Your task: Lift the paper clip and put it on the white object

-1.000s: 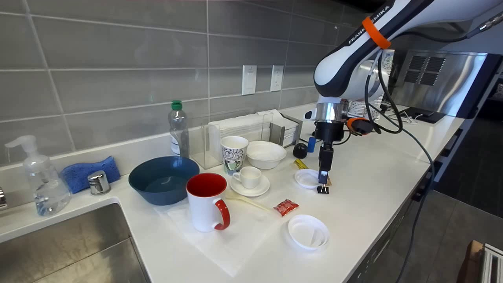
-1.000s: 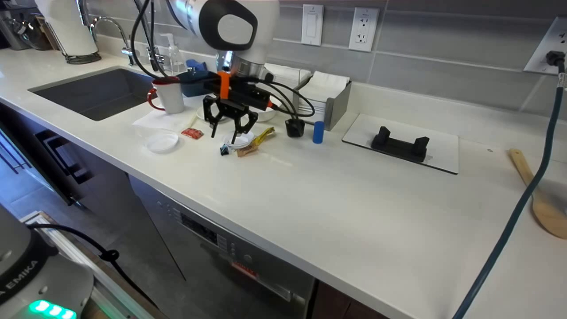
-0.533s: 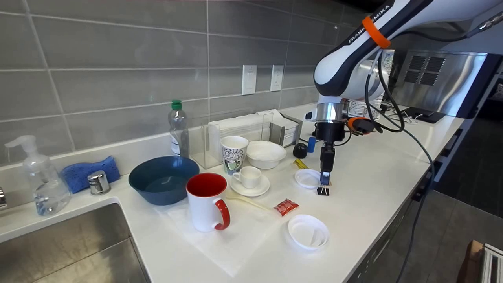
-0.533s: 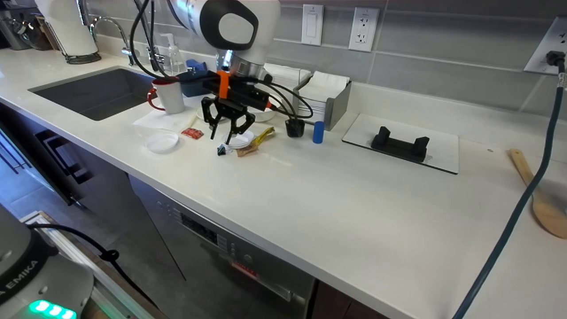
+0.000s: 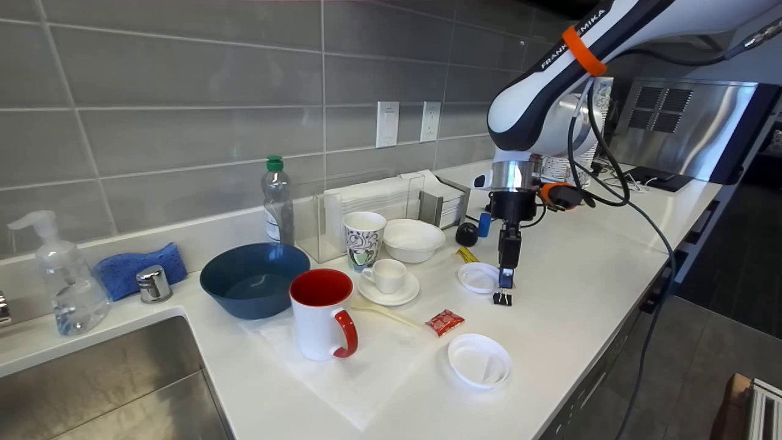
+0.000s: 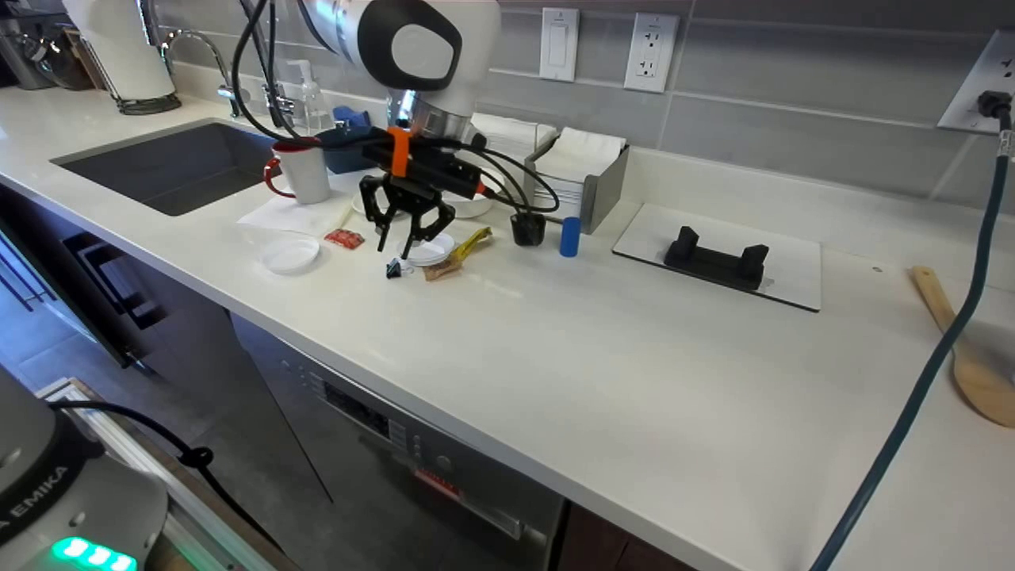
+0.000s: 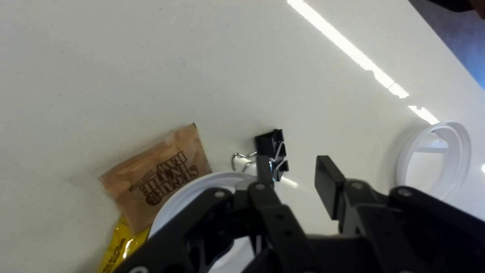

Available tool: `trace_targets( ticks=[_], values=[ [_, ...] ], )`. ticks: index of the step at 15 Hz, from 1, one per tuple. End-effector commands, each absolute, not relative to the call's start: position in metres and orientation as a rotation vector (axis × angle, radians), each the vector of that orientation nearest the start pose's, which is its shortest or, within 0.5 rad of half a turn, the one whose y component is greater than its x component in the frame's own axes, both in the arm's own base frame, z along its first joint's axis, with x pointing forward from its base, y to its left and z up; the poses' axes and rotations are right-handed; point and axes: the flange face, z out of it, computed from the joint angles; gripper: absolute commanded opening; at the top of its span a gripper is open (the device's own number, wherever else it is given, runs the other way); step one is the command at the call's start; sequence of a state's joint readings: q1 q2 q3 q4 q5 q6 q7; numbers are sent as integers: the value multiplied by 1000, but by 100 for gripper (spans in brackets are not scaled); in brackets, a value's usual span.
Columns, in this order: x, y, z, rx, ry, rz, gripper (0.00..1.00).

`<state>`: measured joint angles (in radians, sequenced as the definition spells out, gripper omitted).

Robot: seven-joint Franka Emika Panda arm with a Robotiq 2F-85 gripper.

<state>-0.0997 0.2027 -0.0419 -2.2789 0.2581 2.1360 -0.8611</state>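
Note:
The paper clip, a small black binder clip (image 5: 503, 299) with silver wire handles, lies on the counter beside the small round white dish (image 5: 476, 278). The clip (image 6: 393, 270) and dish (image 6: 433, 252) also show in an exterior view. My gripper (image 5: 506, 281) points down low over the clip; its two fingertips (image 6: 393, 251) are apart. In the wrist view the gripper (image 7: 293, 167) is open with nothing between the fingers. There one finger covers part of the clip (image 7: 269, 142), and the other stands apart on the right. The gripper hides much of the dish (image 7: 217, 176).
A brown sugar packet (image 7: 163, 174) and a yellow packet (image 7: 123, 242) lie against the dish. A bigger white dish (image 5: 479, 360) and a red packet (image 5: 445, 322) lie nearby. A red-handled mug (image 5: 317, 318), a cup (image 5: 388, 276) on a saucer and a white bowl (image 5: 414, 241) stand beyond.
My gripper has shifted slightly, to the right in an exterior view where the clip is seen more fully. The clip appears to have shifted a little too. The fingers stay apart.

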Motion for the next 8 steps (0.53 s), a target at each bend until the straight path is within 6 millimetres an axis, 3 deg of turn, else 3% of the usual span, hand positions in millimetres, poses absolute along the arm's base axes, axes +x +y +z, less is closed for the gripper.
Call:
trace_targets(
  ticks=[1,8],
  values=[
    [491,-54,242,-2690,-797,335,35],
    [490,-45,233,-2682,-837,368,33]
  ],
)
